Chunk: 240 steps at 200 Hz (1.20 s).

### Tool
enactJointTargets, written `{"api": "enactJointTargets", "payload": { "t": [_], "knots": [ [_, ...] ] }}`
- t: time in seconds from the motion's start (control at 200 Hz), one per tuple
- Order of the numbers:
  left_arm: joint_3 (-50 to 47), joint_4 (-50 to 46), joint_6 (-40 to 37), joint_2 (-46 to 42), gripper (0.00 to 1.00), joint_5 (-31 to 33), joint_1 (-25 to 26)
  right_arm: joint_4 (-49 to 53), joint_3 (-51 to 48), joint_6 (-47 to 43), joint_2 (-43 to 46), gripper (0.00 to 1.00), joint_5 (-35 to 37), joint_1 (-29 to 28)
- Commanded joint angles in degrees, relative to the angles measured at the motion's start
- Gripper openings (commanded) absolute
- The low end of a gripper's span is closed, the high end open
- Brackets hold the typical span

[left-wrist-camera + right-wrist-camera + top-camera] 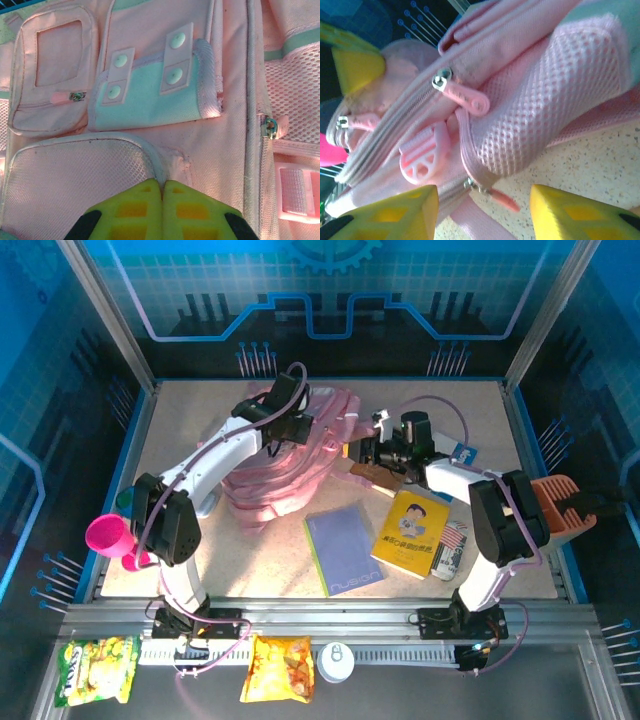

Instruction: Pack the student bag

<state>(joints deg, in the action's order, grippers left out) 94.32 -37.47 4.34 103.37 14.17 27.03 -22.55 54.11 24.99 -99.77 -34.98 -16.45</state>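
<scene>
The student bag (300,465) is a large soft pink backpack lying crumpled at the table's middle back. My left gripper (284,430) rests on top of it. In the left wrist view this gripper (162,184) is shut, pinching the whitish piping at the edge of a mesh pocket (75,175) on the student bag (220,150). My right gripper (360,452) is at the bag's right side. In the right wrist view it (485,202) stands open, its yellow fingers (405,212) on either side of a small pink zip pull (504,200) at the bag's (545,95) lower edge, without touching it.
A purple notebook (343,548), a yellow book (411,530) and a small printed pack (450,550) lie in front of the bag. A pink cup (108,535) stands at the left edge and an orange object (560,502) at the right. Snack bags (95,670) lie below the rail.
</scene>
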Motion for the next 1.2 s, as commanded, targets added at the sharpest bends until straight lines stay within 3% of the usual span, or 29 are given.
{"api": "enactJointTargets", "payload": {
  "t": [0.0, 0.335, 0.615, 0.77, 0.986, 1.196],
  "knots": [
    [0.4, 5.7, 0.0, -4.2, 0.0, -1.1, -0.2, -10.3, -3.4, 0.4, -0.5, 0.49, -0.7, -0.2],
    [0.3, 6.2, 0.8, -4.8, 0.0, -2.8, -0.6, -14.4, -4.5, -0.2, -4.8, 0.34, 0.3, -1.3],
    [0.2, 5.7, 1.1, -4.8, 0.0, -3.3, -0.8, -21.5, -4.8, 1.3, -8.8, 0.34, 1.0, -1.7],
    [0.2, 5.7, 1.7, -4.6, 0.0, -3.5, -0.9, -19.5, -4.1, -0.6, -9.2, 0.24, 0.7, -2.0],
    [0.1, 6.1, 3.2, -4.3, 0.0, -3.9, -1.2, -18.4, -5.1, -3.1, -7.7, 0.08, 1.5, -2.5],
    [-0.9, 9.4, 8.0, -3.1, 0.0, -6.8, -1.7, -19.6, -9.8, -4.5, -2.6, 0.07, 4.1, -4.2]
  ]
}}
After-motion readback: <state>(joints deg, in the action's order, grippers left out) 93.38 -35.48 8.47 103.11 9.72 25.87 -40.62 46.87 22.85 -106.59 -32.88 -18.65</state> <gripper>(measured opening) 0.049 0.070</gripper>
